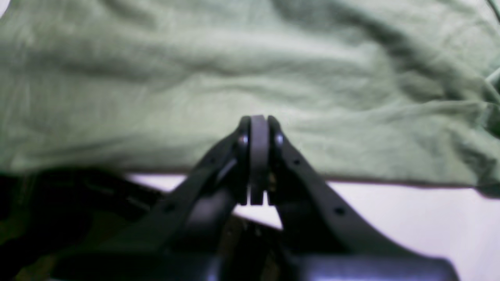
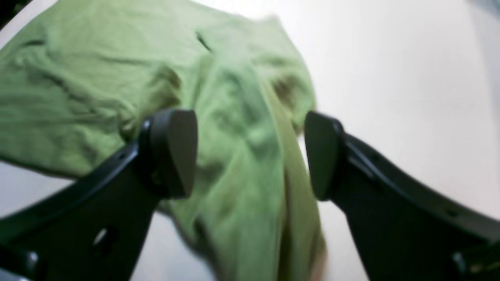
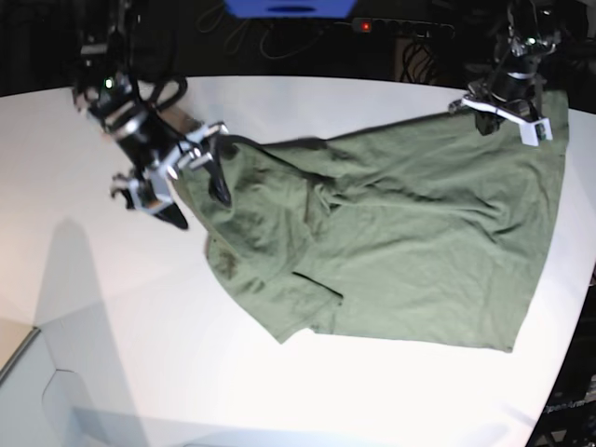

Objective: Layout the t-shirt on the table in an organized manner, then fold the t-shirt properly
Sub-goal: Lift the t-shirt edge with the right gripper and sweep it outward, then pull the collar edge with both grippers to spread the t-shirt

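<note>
On the base view's left, we are holding our right gripper [image 3: 197,202] with its jaws spread wide over a bunched fold of the t-shirt [image 3: 410,242], gripping nothing. The shirt is lying rumpled across the table [image 3: 140,354]. At far right, our left gripper [image 3: 507,116] is pinching shut at the shirt's edge.

Both wrist views are soft with blur. In the left wrist view the t-shirt [image 1: 250,78] runs off the edges at 9, 12 and 3 o'clock. In the right wrist view its cloth leaves the frame at 6 o'clock. In the base view the bench [image 3: 140,354] is cropped at 3 and 6 o'clock, and the left claw [image 3: 510,112] tips are too small to make out.
</note>
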`<action>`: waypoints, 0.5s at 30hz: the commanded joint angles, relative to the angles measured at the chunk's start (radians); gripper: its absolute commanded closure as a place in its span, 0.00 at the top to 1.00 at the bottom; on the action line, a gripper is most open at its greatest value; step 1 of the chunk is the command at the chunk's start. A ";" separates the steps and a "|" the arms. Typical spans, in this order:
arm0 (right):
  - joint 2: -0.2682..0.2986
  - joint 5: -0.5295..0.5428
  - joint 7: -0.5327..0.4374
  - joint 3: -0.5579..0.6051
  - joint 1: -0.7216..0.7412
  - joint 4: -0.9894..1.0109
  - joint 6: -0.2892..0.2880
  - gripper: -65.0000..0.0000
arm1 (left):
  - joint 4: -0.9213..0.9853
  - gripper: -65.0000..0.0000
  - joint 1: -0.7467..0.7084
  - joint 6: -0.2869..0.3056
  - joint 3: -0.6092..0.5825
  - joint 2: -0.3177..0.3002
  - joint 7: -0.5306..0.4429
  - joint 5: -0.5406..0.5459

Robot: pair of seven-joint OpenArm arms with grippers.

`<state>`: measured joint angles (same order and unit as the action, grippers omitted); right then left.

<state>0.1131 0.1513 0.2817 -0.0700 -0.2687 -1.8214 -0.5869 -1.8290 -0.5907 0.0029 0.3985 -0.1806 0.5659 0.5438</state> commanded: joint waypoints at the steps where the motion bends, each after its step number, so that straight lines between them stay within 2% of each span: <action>1: 0.003 0.012 0.012 0.008 0.042 -0.005 -0.012 0.67 | -0.019 0.01 0.001 0.004 0.006 -0.007 -0.019 0.005; 4: 0.004 0.011 0.101 0.028 0.148 0.024 -0.012 0.67 | -0.019 0.01 -0.010 0.004 0.006 -0.006 -0.019 0.005; 7: 0.006 0.011 0.149 0.063 0.236 0.087 -0.012 0.67 | -0.021 0.01 -0.010 0.004 0.006 -0.006 -0.019 0.005; 15: 0.003 0.011 0.147 0.112 0.309 0.234 -0.012 0.66 | -0.018 0.01 -0.001 0.004 0.007 -0.013 -0.019 0.005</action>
<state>0.1150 0.1493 0.4576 0.0444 0.0196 -1.5681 -0.5980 -1.8309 -0.5915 0.0036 0.3988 -0.1852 0.5674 0.5442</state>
